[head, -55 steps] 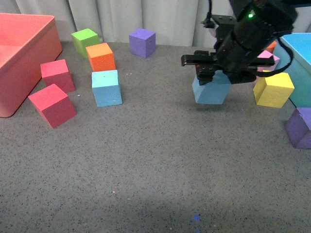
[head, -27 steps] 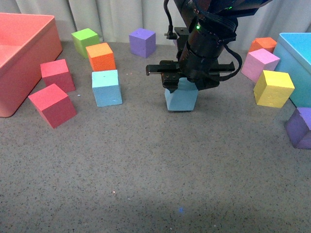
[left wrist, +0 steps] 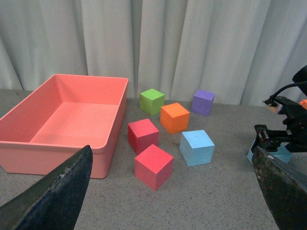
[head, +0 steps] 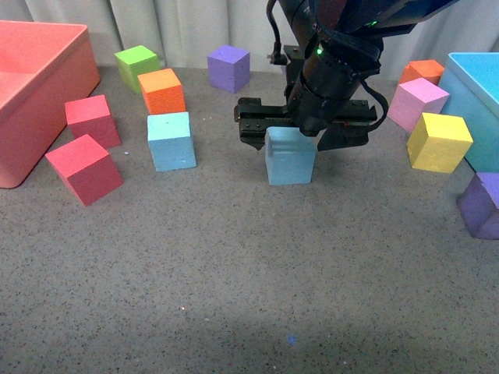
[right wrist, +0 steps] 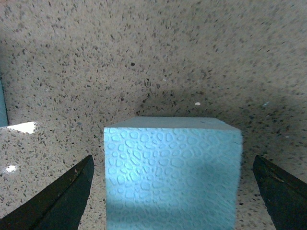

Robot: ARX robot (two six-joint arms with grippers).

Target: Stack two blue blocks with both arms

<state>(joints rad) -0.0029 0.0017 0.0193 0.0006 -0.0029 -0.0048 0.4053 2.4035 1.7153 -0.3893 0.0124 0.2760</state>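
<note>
Blue block (head: 289, 158) free, right of second blue block (head: 171, 140)
Right gripper (head: 300, 139) was spread wide above it; soft foam was judged best pinched across opposite faces.

A tray (head: 74, 78) sits far left on the table (head: 234, 273), with 2 blocks (head: 92, 119) just right of it. Further right stands the left block (head: 171, 140), with a back block (head: 161, 90) behind it. The middle block (head: 290, 160) rests on the table under the right gripper (head: 299, 139). A bin (head: 477, 86) sits far right.
</note>
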